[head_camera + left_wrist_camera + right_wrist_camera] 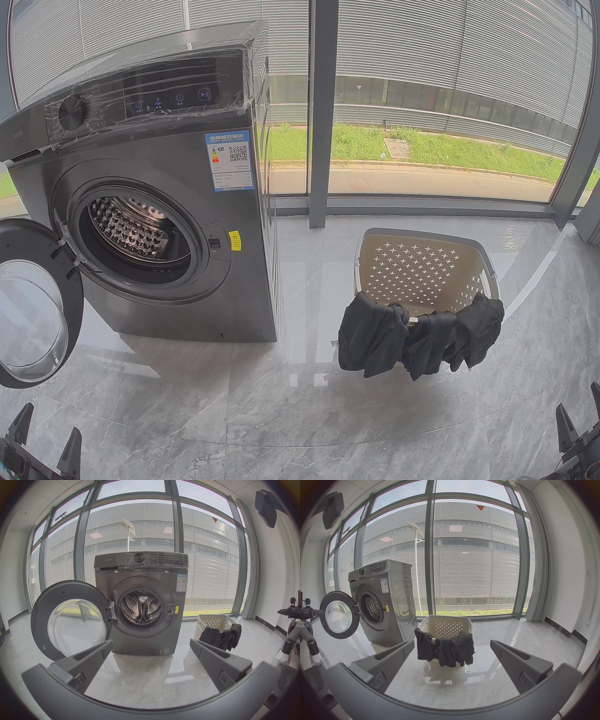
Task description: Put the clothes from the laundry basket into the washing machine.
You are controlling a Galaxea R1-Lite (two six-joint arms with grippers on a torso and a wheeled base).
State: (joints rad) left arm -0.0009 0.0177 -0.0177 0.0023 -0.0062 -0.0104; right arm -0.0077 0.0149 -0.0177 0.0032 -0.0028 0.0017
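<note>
A grey front-loading washing machine (156,206) stands on the left, its round door (31,306) swung open and the steel drum (134,228) showing bare. To its right sits a cream laundry basket (425,269) with dark clothes (415,337) draped over its near rim. My left gripper (45,434) sits low at the near left, open, holding nothing; my right gripper (578,415) is at the near right, open too. The left wrist view faces the washing machine (142,602); the right wrist view faces the laundry basket (445,627) and the clothes (445,648).
A floor-to-ceiling window with a grey pillar (322,112) runs behind the machine and basket. Bare polished floor (281,406) stretches between my grippers and the basket. The open door juts out into the floor on the left.
</note>
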